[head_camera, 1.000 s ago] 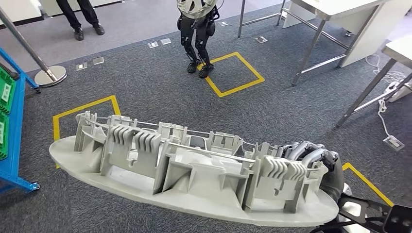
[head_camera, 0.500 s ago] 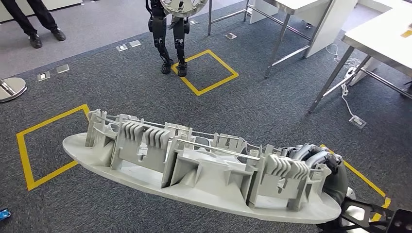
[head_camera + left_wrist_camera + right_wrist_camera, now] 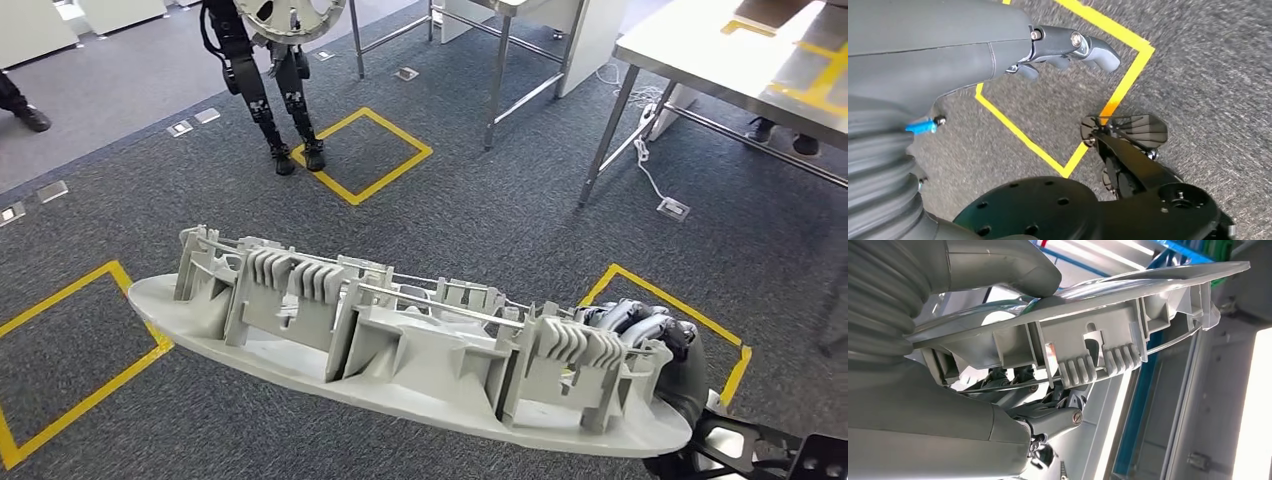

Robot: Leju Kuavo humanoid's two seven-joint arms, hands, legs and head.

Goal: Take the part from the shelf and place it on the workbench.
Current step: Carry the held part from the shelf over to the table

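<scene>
1. The part, a long grey ribbed plastic moulding, hangs above the dark carpet, stretched across the head view with its ribbed side up, well apart from any desk.
2. Far left, a yellow taped square marks the floor, partly under the part's left tip.
3. Up top, another robot's dark legs stand beside a second yellow square.
4. The left hand hangs over the carpet, fingers partly curled, holding nothing.
5. At the part's right end the right hand grips it, dark fingers hooked over the ribs; the wrist view shows the thumb pressed on the smooth face.
6. Far right, a steel-legged desk stands with yellow tape on its top.
</scene>
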